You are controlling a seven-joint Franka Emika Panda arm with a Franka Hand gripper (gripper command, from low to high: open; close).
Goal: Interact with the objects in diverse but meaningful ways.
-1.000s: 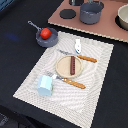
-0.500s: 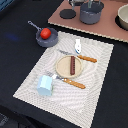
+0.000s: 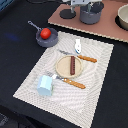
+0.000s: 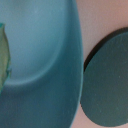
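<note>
My gripper (image 3: 84, 5) hangs at the back, right over the grey pot (image 3: 91, 13) on the pinkish board (image 3: 107, 27); its fingers are part open. The wrist view is filled by the pot's blue-grey wall (image 4: 45, 60) beside a dark round disc (image 4: 107, 82). A red tomato (image 3: 45, 33) lies in the grey long-handled saucepan (image 3: 49, 41). The small white shaker (image 3: 78, 47) lies on the placemat (image 3: 100, 85). A brown sausage (image 3: 73, 64) rests on a tan plate (image 3: 62, 67). The light-blue cup (image 3: 44, 86) stands near the mat's front corner.
An orange-handled knife (image 3: 82, 58) and an orange-handled fork (image 3: 71, 82) flank the plate. A dark burner disc (image 3: 67, 14) sits on the board on the exterior view's left of the pot. A pale bowl (image 3: 123, 17) is at the board's far right. The table is black.
</note>
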